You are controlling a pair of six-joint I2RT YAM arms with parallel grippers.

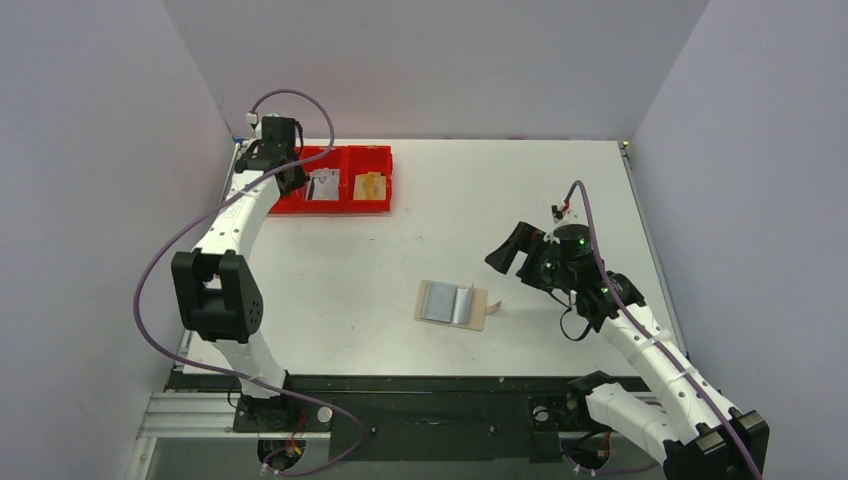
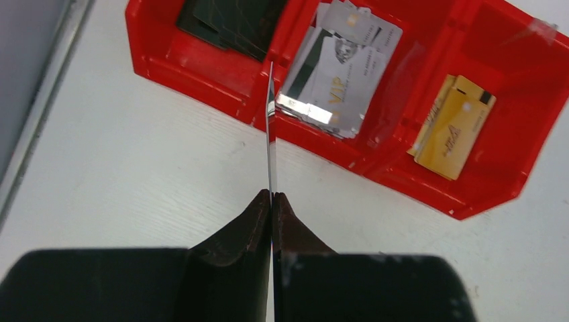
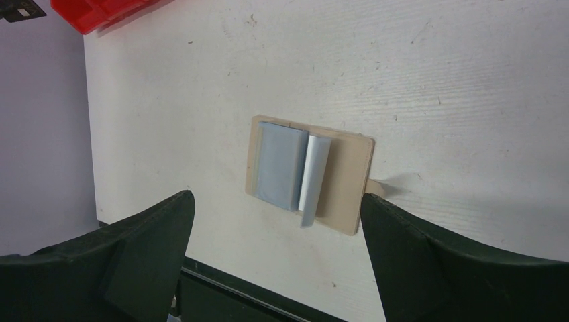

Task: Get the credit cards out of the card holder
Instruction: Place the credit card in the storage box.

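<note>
The tan card holder point(image 1: 452, 305) lies open on the table near the front middle, also in the right wrist view point(image 3: 349, 178). Pale blue-grey pockets or cards point(image 3: 280, 164) sit on it, one flap point(image 3: 313, 176) lifted. My right gripper point(image 1: 512, 250) is open and empty, to the right of and above the holder, apart from it. My left gripper point(image 1: 290, 172) is at the back left above the red tray point(image 1: 376, 195). It is shut on a thin card point(image 2: 270, 137) seen edge-on, held over the divider between the tray's left and middle compartments.
The red tray point(image 2: 201, 70) has three compartments: dark cards point(image 2: 231, 23) on the left, silver cards point(image 2: 342, 67) in the middle, gold cards point(image 2: 456, 124) on the right. Grey walls enclose the table. The table's front edge lies just below the holder.
</note>
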